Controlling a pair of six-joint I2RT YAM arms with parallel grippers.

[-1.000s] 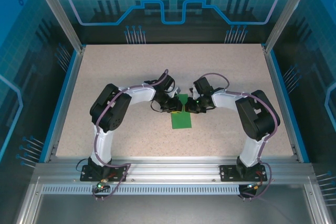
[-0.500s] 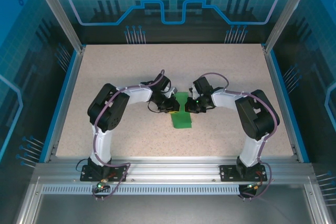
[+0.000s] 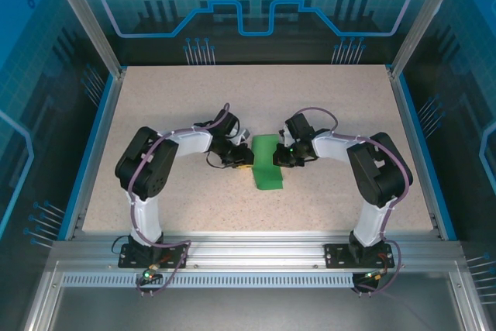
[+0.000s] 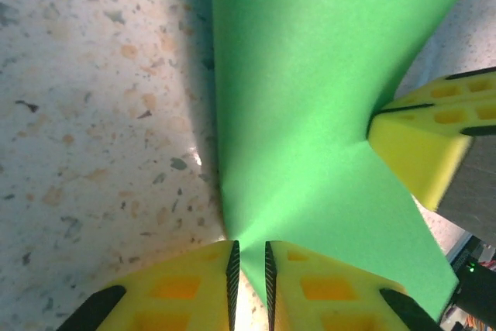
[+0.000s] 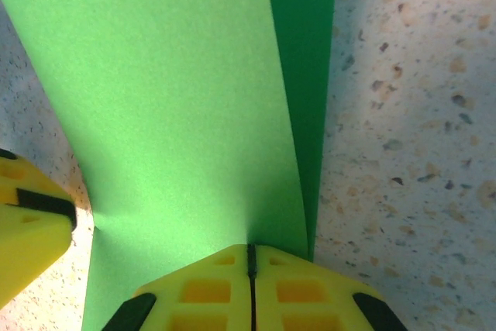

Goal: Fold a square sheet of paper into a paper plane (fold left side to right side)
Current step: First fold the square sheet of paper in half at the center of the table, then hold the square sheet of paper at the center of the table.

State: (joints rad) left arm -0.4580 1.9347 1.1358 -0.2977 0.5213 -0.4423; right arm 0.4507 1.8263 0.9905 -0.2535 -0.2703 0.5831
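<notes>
1. Far left: reaches inward with the left end effector (image 3: 242, 159), low over the speckled counter (image 3: 155, 114).
2. Pinches the left edge of the square sheet of paper (image 3: 266, 167) there, with yellow pads (image 4: 178, 292) almost pressed together on a thin tip of green.
3. Centre: lies mid-counter between both end effectors as a narrow bright green strip, and throws a shadow on the counter along its left edge.
4. Right: clamps the sheet's right edge in the right end effector (image 3: 280, 156), pads (image 5: 209, 288) pressed together on the paper, beside a darker green layer under the upper one.
</notes>
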